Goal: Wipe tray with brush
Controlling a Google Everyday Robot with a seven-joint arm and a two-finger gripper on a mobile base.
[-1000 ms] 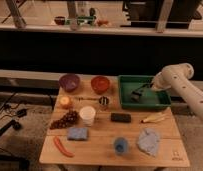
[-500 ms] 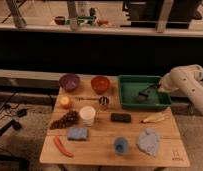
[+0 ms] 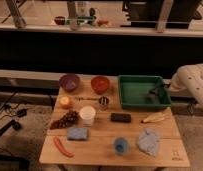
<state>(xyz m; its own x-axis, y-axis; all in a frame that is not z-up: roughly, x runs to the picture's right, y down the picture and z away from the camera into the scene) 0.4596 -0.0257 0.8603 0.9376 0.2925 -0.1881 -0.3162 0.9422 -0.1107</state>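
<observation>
Moving inside the large green rectangular plastic tray, near its right wall, the small dark grey-black brush meets the robot's closed gripper, which reaches over the right rim. Whether it clasps the handle is unclear. Wiping looks unfinished: open floor lies leftward, bounded by raised sides.

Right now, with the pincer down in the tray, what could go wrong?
1. The pincer sits shut at the right end of the tray, dark against the dark brush; I can't tell whether it grips it, so a stroke might wipe nothing.
2. It's close to the tray's right wall; a snag could shove the tray into the red bowl beside it.
</observation>
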